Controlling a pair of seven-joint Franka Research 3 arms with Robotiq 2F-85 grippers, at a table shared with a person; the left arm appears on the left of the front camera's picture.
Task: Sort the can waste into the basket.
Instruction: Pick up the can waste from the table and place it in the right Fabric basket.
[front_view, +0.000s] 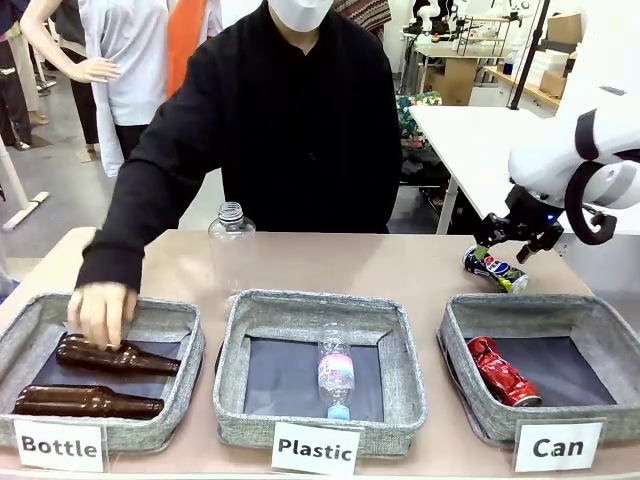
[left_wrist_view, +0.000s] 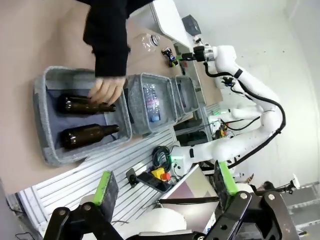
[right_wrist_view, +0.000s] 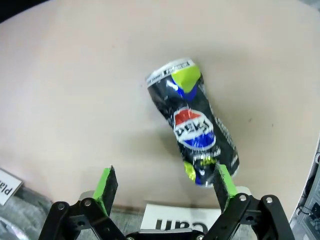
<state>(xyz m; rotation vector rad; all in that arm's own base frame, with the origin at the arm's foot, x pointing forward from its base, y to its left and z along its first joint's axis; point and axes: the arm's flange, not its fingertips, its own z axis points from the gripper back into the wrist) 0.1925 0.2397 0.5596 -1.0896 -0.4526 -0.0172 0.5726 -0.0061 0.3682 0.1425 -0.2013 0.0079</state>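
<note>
A crushed dark blue Pepsi can (front_view: 495, 268) lies on the tan table behind the grey "Can" basket (front_view: 470, 312). My right gripper (front_view: 520, 240) hovers just above it, open. In the right wrist view the Pepsi can (right_wrist_view: 192, 122) lies tilted ahead of the open right gripper (right_wrist_view: 166, 187), its lower end close to one green pad (right_wrist_view: 225, 184). A crushed red can (front_view: 503, 370) lies inside the basket. My left gripper (left_wrist_view: 165, 185) is held high off the table, open and with nothing in it.
A person's hand (front_view: 100, 314) rests on a brown bottle (front_view: 118, 356) in the "Bottle" basket (front_view: 185, 330); a second brown bottle (front_view: 88, 401) lies beside it. The "Plastic" basket (front_view: 240, 330) holds a clear bottle (front_view: 336, 375). Another clear bottle (front_view: 231, 224) stands behind it.
</note>
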